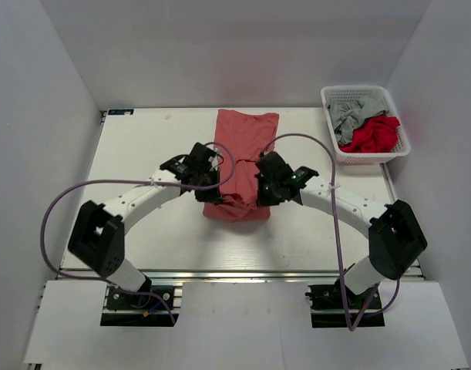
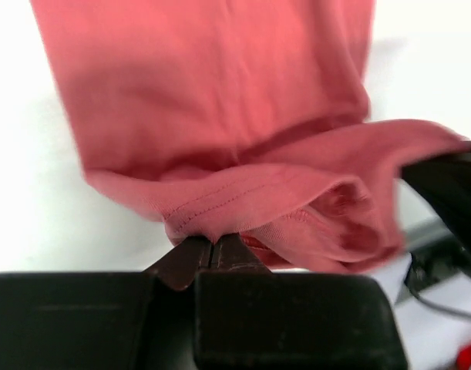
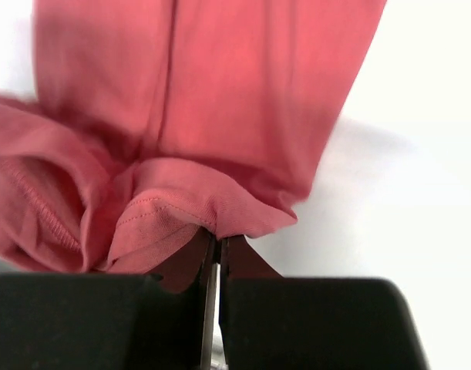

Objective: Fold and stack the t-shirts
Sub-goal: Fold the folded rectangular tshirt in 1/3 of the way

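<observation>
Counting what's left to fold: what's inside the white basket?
The basket holds a grey shirt, crumpled at the back left, and a bright red shirt bunched in front of it. Anything beneath them, and the basket floor, is covered.

From above, the left arm (image 1: 139,199) and right arm (image 1: 339,202) cover parts of the sides of the salmon shirt (image 1: 247,135), both wrist views cut it off at the top edge, and the grey shirt (image 1: 349,116) and red shirt (image 1: 372,136) lie too crumpled in the basket (image 1: 358,89) to make out.
</observation>
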Robot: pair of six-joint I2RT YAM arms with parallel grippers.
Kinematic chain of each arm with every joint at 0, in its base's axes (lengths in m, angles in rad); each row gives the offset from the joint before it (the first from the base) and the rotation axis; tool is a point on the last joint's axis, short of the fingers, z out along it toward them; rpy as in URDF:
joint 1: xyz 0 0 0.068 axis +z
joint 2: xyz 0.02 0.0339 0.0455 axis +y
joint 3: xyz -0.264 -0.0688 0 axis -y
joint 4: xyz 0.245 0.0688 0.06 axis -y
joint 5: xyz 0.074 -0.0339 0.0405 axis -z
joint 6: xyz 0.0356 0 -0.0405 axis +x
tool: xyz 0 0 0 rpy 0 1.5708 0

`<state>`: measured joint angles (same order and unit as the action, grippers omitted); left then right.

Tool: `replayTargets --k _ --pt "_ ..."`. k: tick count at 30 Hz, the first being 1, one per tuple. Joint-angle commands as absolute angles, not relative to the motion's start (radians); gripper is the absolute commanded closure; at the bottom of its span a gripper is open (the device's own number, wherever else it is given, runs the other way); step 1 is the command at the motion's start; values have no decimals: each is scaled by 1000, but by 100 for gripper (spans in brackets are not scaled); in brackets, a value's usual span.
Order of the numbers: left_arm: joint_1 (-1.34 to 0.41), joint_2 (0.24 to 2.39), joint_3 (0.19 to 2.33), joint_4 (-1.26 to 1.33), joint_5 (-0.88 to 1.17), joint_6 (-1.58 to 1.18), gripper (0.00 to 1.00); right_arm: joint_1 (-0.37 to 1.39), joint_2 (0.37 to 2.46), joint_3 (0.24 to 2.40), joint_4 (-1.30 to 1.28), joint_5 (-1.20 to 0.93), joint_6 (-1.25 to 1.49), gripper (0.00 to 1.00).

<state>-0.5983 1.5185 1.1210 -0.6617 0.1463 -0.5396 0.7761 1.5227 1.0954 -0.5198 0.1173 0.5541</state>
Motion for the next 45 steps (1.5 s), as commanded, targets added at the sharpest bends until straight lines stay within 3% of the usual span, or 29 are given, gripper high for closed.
replayTargets --k 1,7,29,33,34,36,37,38,40,43,45 --pt "-581 1616 1254 -706 20 -509 100 723 1557 1215 -546 207 447 100" --pt "-537 1718 1403 -655 -12 -509 100 635 1667 1382 -538 195 376 100" --pt "-419 2068 1775 -560 84 -437 100 436 1925 1623 -454 -69 321 100" --pt "-407 2164 1874 -600 106 -437 94 411 1989 1657 -453 -86 357 100" --pt "-407 2187 1928 -613 106 -446 92 404 2000 1689 -453 -87 360 97" --pt "-384 2230 2020 -638 120 -446 60 385 2066 1742 -463 -101 373 72" --pt "-383 2277 2061 -647 120 -446 55 371 2078 1765 -466 -104 376 55" --pt "-370 2298 2104 -669 120 -437 33 367 2112 1811 -475 -104 377 36" --pt "-357 2328 2227 -696 129 -427 0 347 2151 1897 -492 -98 379 25" --pt "-335 2292 2218 -675 141 -414 0 339 2149 1986 -505 -150 336 14" --pt "-334 2196 2081 -622 141 -403 0 342 2126 1941 -486 -198 299 10"
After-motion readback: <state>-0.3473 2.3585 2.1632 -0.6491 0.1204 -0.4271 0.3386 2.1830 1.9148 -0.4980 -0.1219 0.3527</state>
